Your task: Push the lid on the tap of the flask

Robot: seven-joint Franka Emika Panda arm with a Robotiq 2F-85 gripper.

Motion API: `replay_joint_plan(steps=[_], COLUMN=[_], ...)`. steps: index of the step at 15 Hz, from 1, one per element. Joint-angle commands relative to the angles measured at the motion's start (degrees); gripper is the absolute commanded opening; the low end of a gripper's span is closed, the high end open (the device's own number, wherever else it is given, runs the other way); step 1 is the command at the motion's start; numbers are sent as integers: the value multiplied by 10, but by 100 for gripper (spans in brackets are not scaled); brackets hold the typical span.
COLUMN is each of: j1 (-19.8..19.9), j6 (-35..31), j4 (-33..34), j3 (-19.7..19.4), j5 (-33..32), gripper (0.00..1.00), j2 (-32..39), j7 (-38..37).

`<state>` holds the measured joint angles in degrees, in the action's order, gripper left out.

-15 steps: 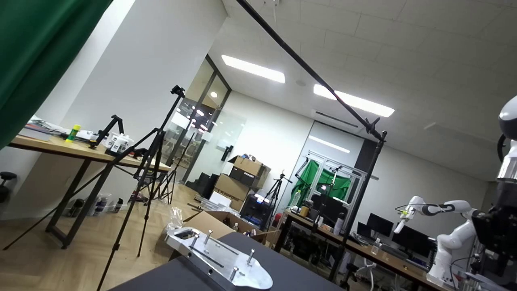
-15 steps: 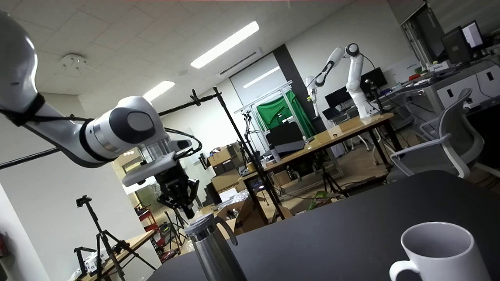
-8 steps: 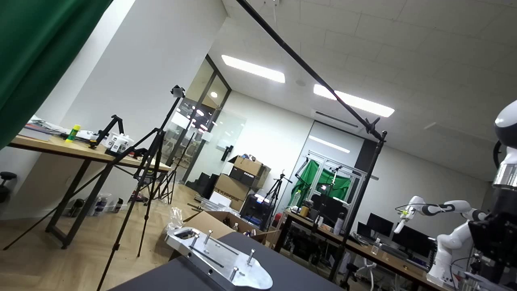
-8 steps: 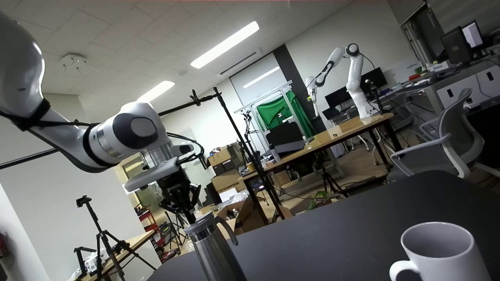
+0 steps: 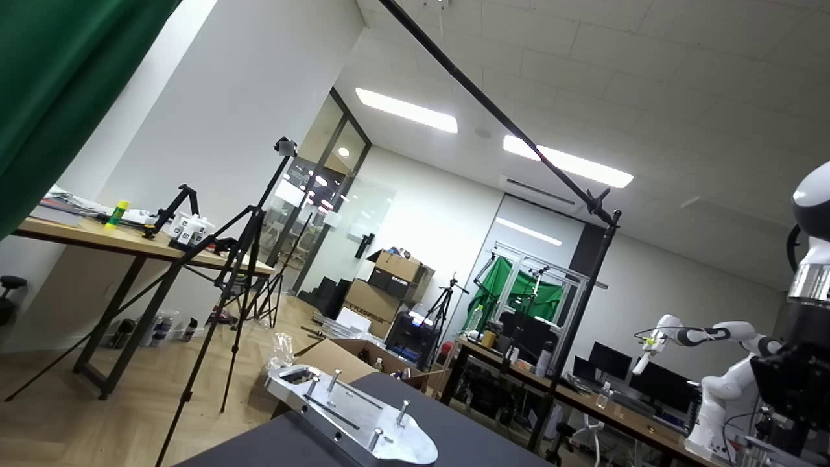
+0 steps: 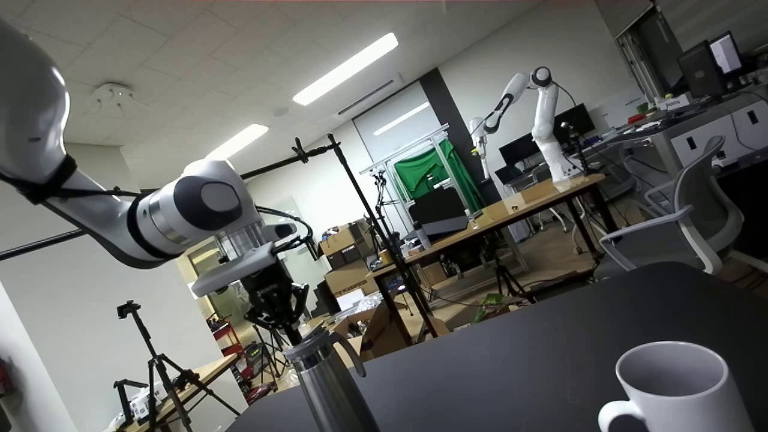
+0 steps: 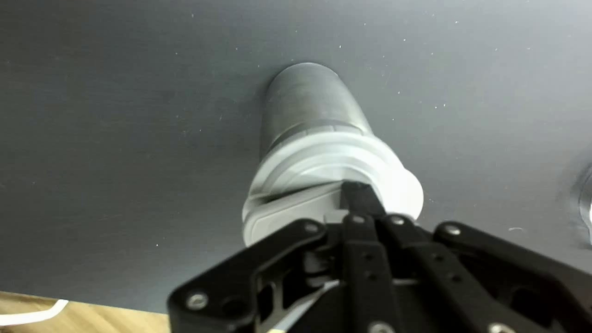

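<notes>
A steel flask (image 6: 336,390) with a grey lid (image 6: 311,343) and a curved handle stands on the dark table in an exterior view. Its top (image 5: 753,454) partly shows at the lower right in an exterior view. In the wrist view the flask body (image 7: 312,97) is below a pale rim, and the flap of the lid (image 7: 289,210) sits tilted, with a dark gap along one edge. My gripper (image 6: 293,335) points down, with its tips at the lid. In the wrist view the gripper (image 7: 363,196) has its fingers together, seemingly touching the flap; the contact is partly hidden.
A white mug (image 6: 678,390) stands on the dark table (image 6: 480,372). A metal plate with upright bolts (image 5: 353,415) lies at the table's edge in an exterior view. A pale object (image 7: 587,203) is cut off at the right edge of the wrist view.
My gripper has come down from just above the flask until its tips reach the lid. Over the last half second the arm barely moves, and the lid's top edge looks slightly raised.
</notes>
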<state>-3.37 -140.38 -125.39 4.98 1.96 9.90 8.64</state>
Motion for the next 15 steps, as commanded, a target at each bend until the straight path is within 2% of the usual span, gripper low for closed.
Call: replay_joint_plan(steps=[1,5,10,11,13,15], j1=[-8,-11,-9,-6,-2,4], j6=[-18,-19,31,52,86,119], j4=[-2,-7,-8,-12,-16,-18], j3=[-5,-2,-2,-3,-7,-13], j5=[-32,-48,-41,-39,-38,-40], gripper=[0,0,0,26,32,46], j2=[23,15,-29,-44,-67,-91], j7=[-23,-28,-26,-19,-14,-12])
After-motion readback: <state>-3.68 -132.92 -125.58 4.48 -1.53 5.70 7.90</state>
